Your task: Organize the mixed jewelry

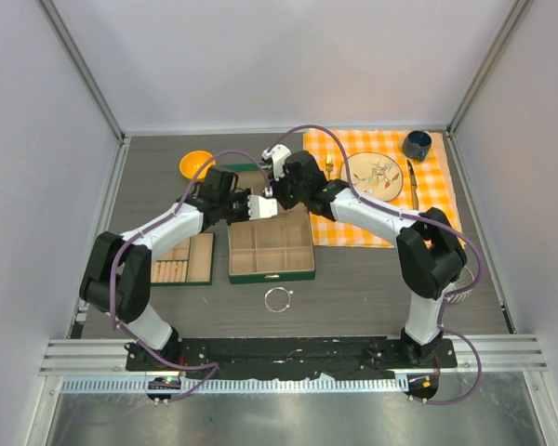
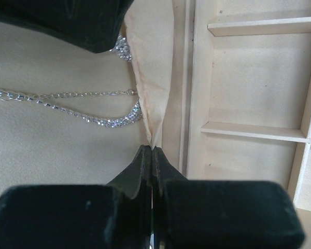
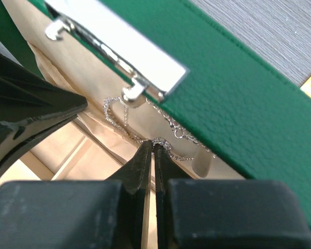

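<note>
Chain necklace point(image 2: 108, 122), half under beige flap point(image 2: 153, 67) (left end cropped)

The top view looks steeply down from above and behind the arm bases and takes in the whole desk point(image 1: 372, 297). Each wrist view looks along its own hand, the left hand point(image 2: 152, 150) and the right hand point(image 3: 153, 147), very close to the green tray point(image 1: 271, 277). Both share its beige lining point(image 2: 150, 62) and the chain necklace point(image 2: 109, 122).

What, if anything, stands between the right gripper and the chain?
Nothing visible. The right gripper is shut with its tips right at the chain, below the silver bar. The left gripper pinches the beige flap, which covers part of the chain only in the left wrist view.
</note>
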### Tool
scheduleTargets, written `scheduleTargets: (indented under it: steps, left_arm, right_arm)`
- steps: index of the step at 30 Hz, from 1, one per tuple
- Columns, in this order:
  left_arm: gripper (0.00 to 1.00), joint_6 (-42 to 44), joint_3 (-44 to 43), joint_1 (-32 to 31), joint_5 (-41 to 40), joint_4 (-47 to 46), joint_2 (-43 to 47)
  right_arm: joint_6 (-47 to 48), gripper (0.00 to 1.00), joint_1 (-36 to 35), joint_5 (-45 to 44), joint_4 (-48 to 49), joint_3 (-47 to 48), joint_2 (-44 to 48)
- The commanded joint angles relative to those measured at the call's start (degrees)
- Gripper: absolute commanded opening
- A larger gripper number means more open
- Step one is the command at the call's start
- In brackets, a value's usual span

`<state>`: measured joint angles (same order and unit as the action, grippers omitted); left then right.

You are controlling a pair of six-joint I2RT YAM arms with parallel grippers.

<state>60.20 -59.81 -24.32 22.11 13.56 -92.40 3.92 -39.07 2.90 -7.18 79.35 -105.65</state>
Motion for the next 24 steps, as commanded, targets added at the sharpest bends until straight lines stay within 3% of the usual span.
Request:
scheduleTargets:
  steps: [1,14,24]
  left_arm:
    - [0.00,-2.02,-3.12,-0.65,3.29,-0.91,2.58]
    - [0.00,-5.27,-5.40,-0.65,-0.13,-3.80,2.49]
    - [0.00,-4.75,-5.05,-0.56,-3.74,-7.76,0.73]
  right_arm:
    - [1.09,0.01,-0.39,-2.54,3.22,-0.69,3.78]
    - [2.23,0.05,-0.22,-6.15,2.96,-1.31,5.27]
    - [2.84,0.29,-0.31,-7.73,1.64,-1.04,5.27]
